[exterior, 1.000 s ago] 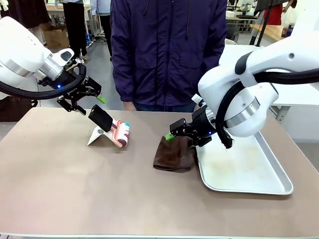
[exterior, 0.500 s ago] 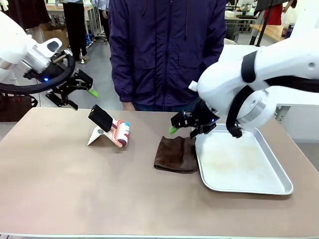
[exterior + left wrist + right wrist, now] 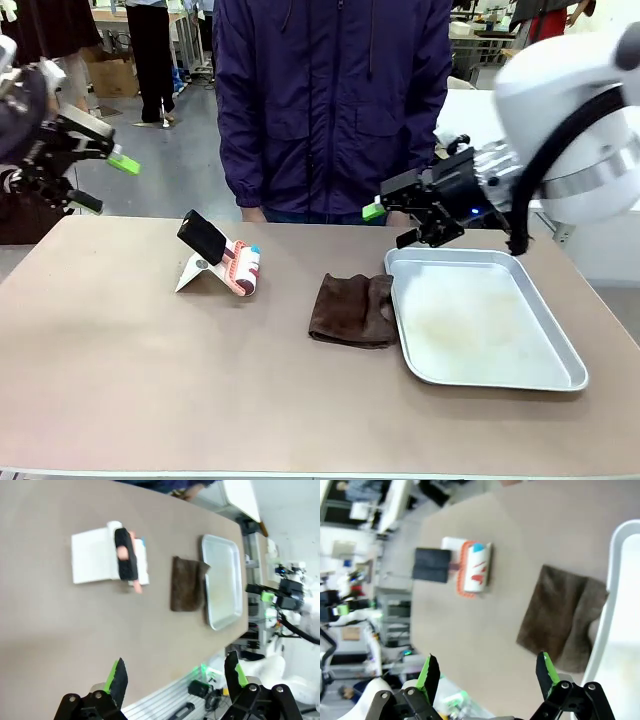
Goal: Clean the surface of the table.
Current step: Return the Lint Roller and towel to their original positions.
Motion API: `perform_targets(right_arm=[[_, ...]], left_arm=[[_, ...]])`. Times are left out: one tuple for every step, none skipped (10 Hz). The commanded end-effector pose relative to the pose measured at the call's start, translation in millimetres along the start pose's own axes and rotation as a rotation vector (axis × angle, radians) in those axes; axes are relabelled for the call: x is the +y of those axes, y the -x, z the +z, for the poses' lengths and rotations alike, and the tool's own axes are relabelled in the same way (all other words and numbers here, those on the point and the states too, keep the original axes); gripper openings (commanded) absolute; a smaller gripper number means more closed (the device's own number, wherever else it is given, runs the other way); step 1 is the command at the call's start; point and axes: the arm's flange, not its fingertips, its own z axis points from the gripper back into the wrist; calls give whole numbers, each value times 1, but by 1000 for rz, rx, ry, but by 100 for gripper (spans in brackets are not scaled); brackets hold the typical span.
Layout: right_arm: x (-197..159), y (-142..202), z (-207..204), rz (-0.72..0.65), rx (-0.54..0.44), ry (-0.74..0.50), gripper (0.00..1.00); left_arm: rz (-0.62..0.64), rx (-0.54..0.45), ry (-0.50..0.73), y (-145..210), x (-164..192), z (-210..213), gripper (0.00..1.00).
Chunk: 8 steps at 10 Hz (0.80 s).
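Front view: over the last second both arms have pulled up and away from the tabletop (image 3: 150, 370). The left pincer (image 3: 88, 165), which had hovered just behind the lint roller (image 3: 240, 268), now hangs off the far-left corner, jaws wide and empty. The right pincer (image 3: 395, 218), which had been low over the brown cloth (image 3: 350, 308), has lifted and drawn back above the far rim of the metal tray (image 3: 500, 380), also wide and empty. The cloth lies folded, its edge touching the tray; the roller rests on its white stand with the black handle up. A person stands at the far edge.

Left wrist view: the left pincer (image 3: 175, 672) gapes high over the taupe tabletop (image 3: 60, 630); roller (image 3: 125, 560), cloth (image 3: 186, 582) and tray (image 3: 222, 582) lie well apart from it.

Right wrist view: the right pincer (image 3: 487, 672) stands wide above the cloth (image 3: 562, 615), roller (image 3: 474, 570) beyond.

Judgement: neither tool is held and the arms are withdrawing, so the wiping looks finished
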Motion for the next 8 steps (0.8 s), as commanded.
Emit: perform_targets(right_arm=[[-31,26,31,-12,33,-140,100],[-36,36,48,-3,48,-211,100],[-46,43,70,5,65,-312,100],[-61,46,89,-2,89,-395,100],[-77,46,106,-18,111,-468,100],[-95,45,122,-55,104,-526,100],[-115,46,137,-82,132,-589,100],[-131,48,147,-131,110,-578,100]], left_arm=[[4,-46,96,34,19,6,100],[11,-53,124,46,29,7,100],[-12,-35,191,57,43,9,100],[-41,-44,170,59,59,10,100],[-49,15,210,57,73,10,100],[-55,38,263,54,85,7,100],[-50,10,284,46,103,3,100],[-50,3,338,39,115,0,100]])
